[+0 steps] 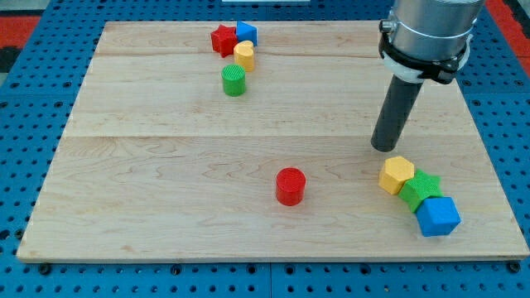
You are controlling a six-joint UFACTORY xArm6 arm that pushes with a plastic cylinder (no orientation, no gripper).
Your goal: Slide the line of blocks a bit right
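A line of three blocks lies at the view's bottom right: a yellow hexagon block point(397, 175), a green star block point(421, 188) and a blue cube point(437, 216), touching and slanting down to the right. My tip point(383, 146) rests on the board just above and a little left of the yellow hexagon block, apart from it. A red cylinder point(291, 185) stands alone left of the line.
At the view's top stands a cluster: a red star block point(224, 40), a blue triangle block, a yellow block point(243, 55) and a green cylinder point(234, 81). The wooden board point(166, 165) ends close to the right of the line.
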